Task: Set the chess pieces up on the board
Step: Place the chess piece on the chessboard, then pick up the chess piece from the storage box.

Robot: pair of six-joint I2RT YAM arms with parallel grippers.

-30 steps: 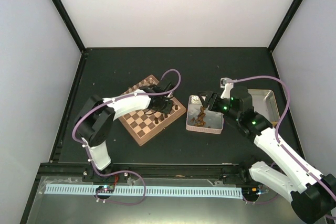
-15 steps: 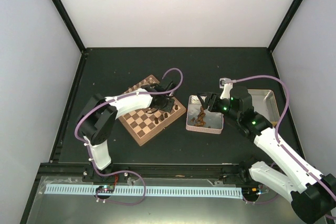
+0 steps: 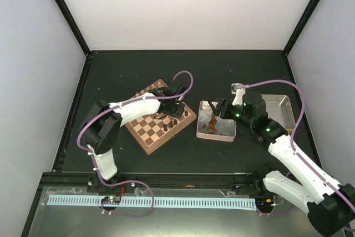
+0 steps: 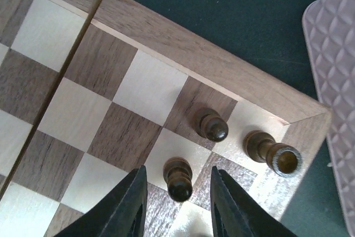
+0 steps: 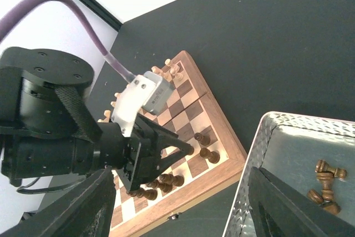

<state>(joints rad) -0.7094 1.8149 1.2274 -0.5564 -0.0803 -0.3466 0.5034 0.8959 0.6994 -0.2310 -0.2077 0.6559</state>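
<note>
Three chess pieces (image 4: 209,124) standing at board (image 4: 183,54) corner rim; left end effector (image 4: 178,195) straddling one, fingers apart, clearing both sides; right end effector (image 5: 180,192) hovering spread wide by tin (image 5: 256,137) edge.

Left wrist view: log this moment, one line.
left fingers: open, either side of dark pawn | dark pawn: upright on board | right fingers: open, empty, by tin

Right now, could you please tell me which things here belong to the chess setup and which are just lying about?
Job: board; standing dark pieces on it; loose dark pieces in the tin; pale pieces along the board's far edge.
Just lying about: shallow tray right of the tin.
</note>
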